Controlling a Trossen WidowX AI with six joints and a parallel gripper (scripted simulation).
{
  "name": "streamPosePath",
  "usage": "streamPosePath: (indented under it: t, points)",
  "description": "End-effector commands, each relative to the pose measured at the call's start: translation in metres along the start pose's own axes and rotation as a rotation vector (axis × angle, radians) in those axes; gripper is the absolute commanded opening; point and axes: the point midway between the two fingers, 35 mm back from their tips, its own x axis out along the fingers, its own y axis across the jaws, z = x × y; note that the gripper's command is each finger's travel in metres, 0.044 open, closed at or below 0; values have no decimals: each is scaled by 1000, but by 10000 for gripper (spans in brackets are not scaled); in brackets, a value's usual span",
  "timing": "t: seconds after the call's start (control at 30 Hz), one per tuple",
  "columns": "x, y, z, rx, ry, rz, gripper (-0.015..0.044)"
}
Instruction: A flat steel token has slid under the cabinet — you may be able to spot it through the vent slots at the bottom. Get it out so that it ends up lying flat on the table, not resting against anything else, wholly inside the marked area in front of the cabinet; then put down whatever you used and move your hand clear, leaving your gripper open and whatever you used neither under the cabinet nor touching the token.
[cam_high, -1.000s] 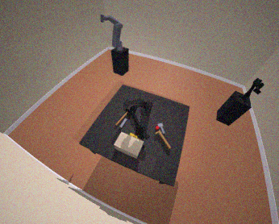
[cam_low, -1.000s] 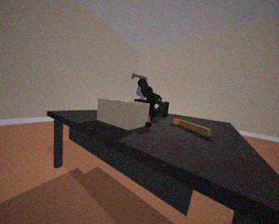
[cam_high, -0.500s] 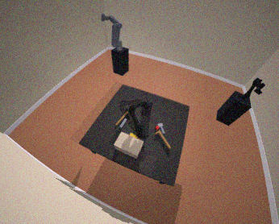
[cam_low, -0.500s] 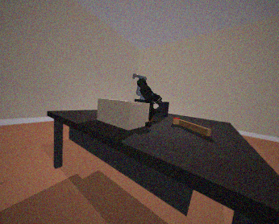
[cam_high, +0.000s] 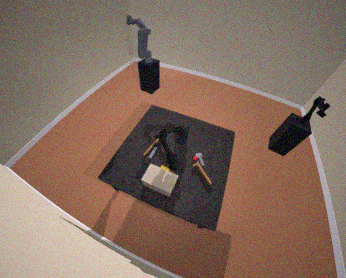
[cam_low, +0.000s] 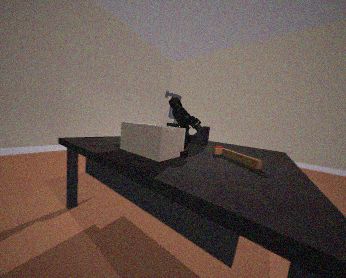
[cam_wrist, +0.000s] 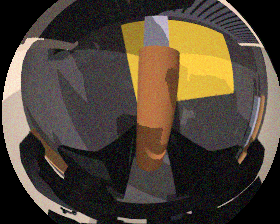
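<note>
Gripper (cam_wrist: 153, 160) clamped on a wooden handle (cam_wrist: 156, 97), whose grey tip (cam_wrist: 156, 31) points at the yellow area (cam_wrist: 200, 66) before the cabinet's slotted base (cam_wrist: 215, 11). Arm (cam_high: 170, 145) bends down just behind the beige cabinet (cam_high: 160, 181) on the dark table (cam_high: 220, 140). A second wooden tool (cam_high: 202, 172) lies to one side, a red ball (cam_high: 194, 158) beside it. The token cannot be made out in any view.

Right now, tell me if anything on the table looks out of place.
Nothing stands out. The gripper is shut on a wooden-handled tool over the yellow marked area; another wooden-handled tool lies flat beside the beige cabinet.
</note>
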Motion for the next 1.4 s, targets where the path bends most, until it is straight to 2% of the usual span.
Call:
streamPosePath:
  t: [0.0, 0.67, 1.37]
  points:
    - [1, -9, 2, 13, -1, -7, 0]
    - [1, -14, 0, 12, -1, -7, 0]
    - [2, -11, -22, 12, 0, -7, 0]
